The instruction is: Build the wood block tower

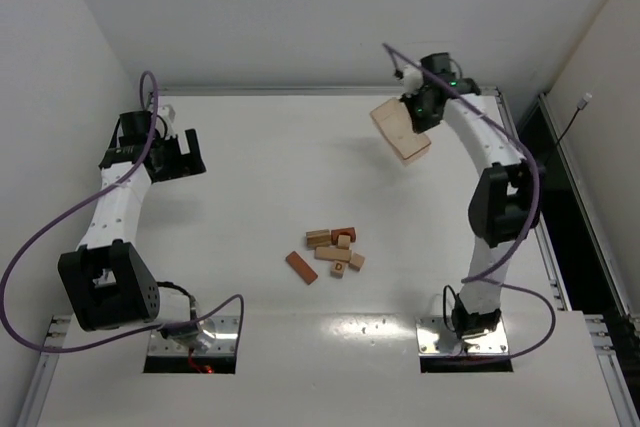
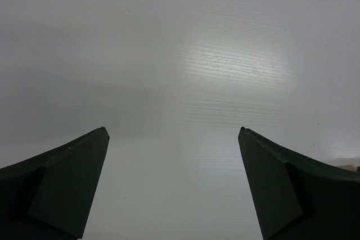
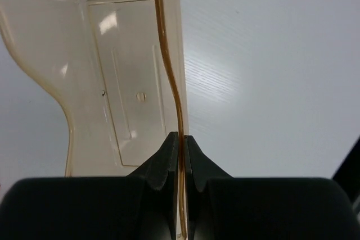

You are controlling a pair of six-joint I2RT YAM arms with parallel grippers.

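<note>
Several small wood blocks [image 1: 333, 250], tan and reddish-brown, lie in a loose heap at the table's middle, with one reddish bar [image 1: 301, 267] a little to their left. No tower stands. My right gripper [image 3: 180, 136] is shut on the rim of a translucent tan tray [image 3: 132, 82], holding it up in the air at the far right [image 1: 400, 132]; the tray looks empty. My left gripper [image 2: 173, 130] stands open at the far left [image 1: 185, 152] with only bare white table between its fingers.
White walls close the table on the left, back and right. A metal rail [image 1: 330, 90] runs along the far edge. A dark gap [image 1: 575, 197] lies beyond the right edge. The arms' bases sit at the near edge.
</note>
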